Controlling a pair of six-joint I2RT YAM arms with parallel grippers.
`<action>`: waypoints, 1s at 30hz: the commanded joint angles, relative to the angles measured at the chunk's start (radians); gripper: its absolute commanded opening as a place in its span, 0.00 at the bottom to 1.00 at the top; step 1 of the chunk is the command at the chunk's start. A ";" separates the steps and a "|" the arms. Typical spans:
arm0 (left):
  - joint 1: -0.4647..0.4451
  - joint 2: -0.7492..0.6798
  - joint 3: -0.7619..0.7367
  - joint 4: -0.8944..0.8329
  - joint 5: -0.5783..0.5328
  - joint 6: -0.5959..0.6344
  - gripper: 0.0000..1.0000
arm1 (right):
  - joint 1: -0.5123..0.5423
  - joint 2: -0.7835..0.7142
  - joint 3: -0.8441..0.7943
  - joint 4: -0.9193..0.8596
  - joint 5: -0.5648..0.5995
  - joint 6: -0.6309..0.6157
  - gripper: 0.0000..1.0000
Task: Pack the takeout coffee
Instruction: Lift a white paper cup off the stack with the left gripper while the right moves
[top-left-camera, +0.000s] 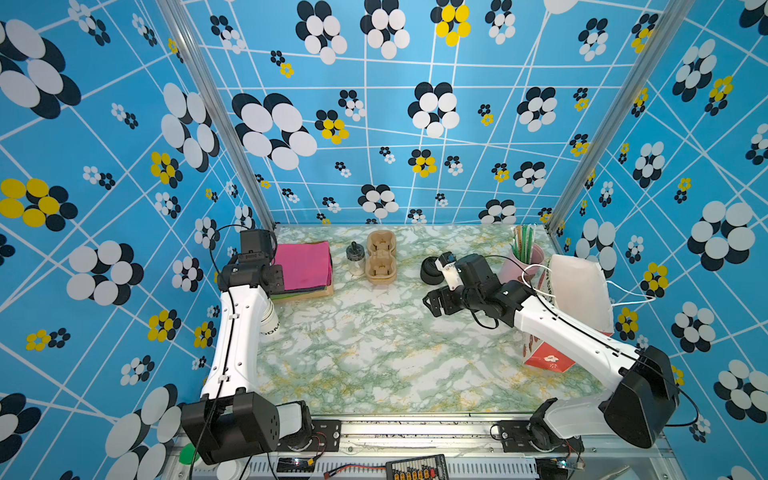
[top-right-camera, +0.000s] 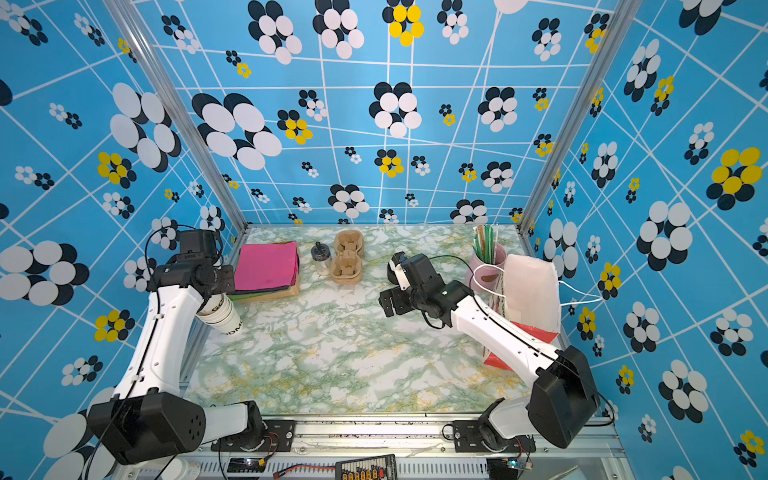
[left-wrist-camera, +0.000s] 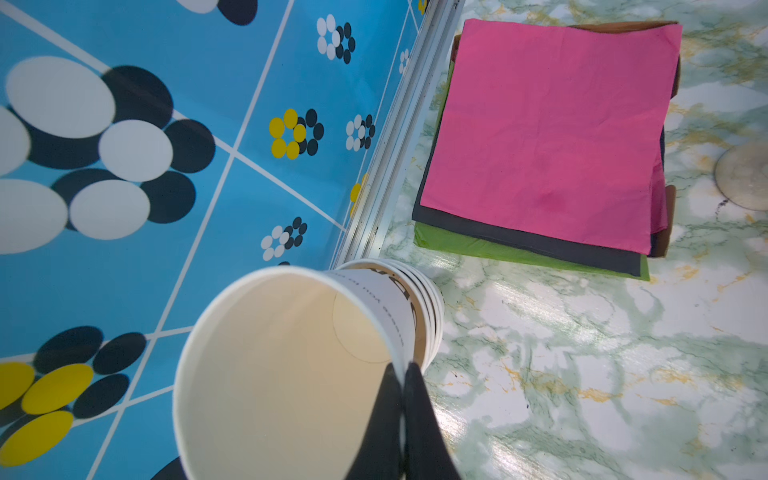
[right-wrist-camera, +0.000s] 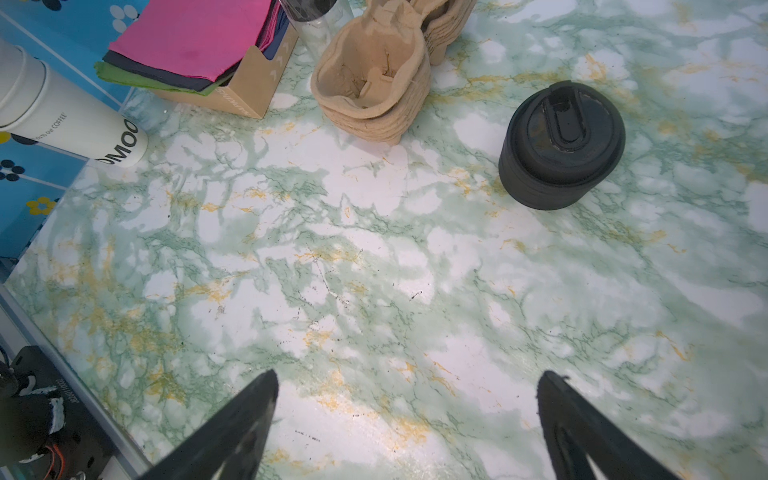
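At the green-marbled table's (top-left-camera: 374, 353) nine o'clock edge, the left gripper (left-wrist-camera: 402, 368) pinches the rim of the topmost lidless white paper cup (left-wrist-camera: 291, 353) in a tilted cup stack (top-right-camera: 226, 318), while near centre the right gripper (right-wrist-camera: 409, 375) hangs spread wide, a squat stack of black plastic lids (right-wrist-camera: 561, 145) at its twelve o'clock.

**Two arms: one pinching, one open**

In both top views the left arm (top-left-camera: 237, 332) reaches up the left side. The left gripper (left-wrist-camera: 402, 368) is clamped on a cup (left-wrist-camera: 291, 365) rim. The right arm (top-left-camera: 573, 332) slants from lower right toward centre, with the right gripper (right-wrist-camera: 409, 374) spread wide.
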 joint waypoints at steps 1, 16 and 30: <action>0.007 -0.040 0.070 -0.046 -0.004 0.017 0.00 | 0.007 -0.006 -0.006 0.021 -0.020 0.017 0.99; -0.390 -0.055 0.374 -0.285 -0.073 -0.050 0.00 | 0.008 -0.070 0.023 -0.064 0.039 -0.004 0.99; -0.953 0.095 0.208 -0.104 0.142 -0.208 0.00 | 0.007 -0.148 0.060 -0.197 0.185 -0.038 0.99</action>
